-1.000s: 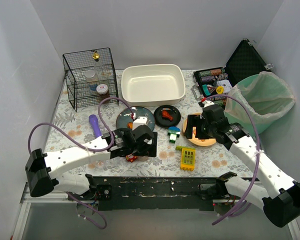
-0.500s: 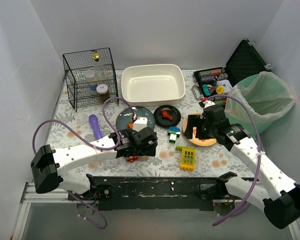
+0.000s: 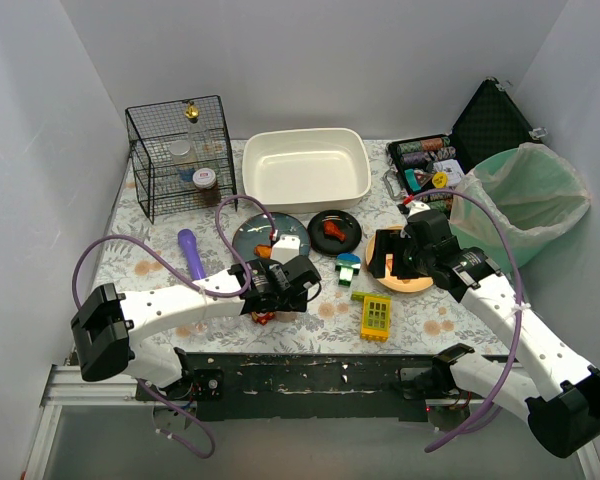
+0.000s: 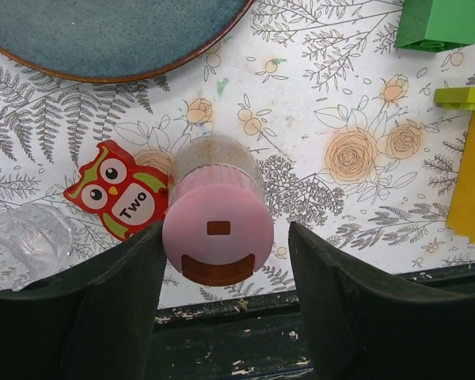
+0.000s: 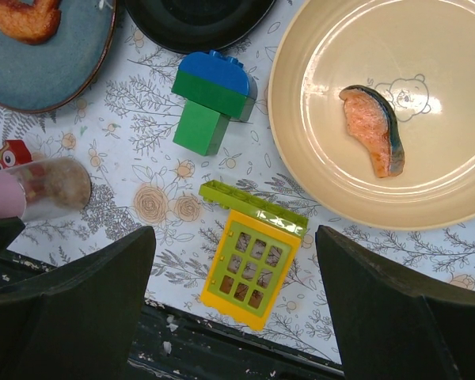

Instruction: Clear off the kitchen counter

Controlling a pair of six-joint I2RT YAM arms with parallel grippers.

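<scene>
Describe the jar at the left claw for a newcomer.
On the floral kitchen counter, find the blue-grey plate near the middle. Just nearer, a clear jar stands upright inside the open left claw. Its pink lid faces up, with the red owl card alongside.

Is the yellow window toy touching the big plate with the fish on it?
Apart. The right wrist view shows a strip of flowery kitchen counter between the yellow window toy and the rim of the beige plate.
</scene>
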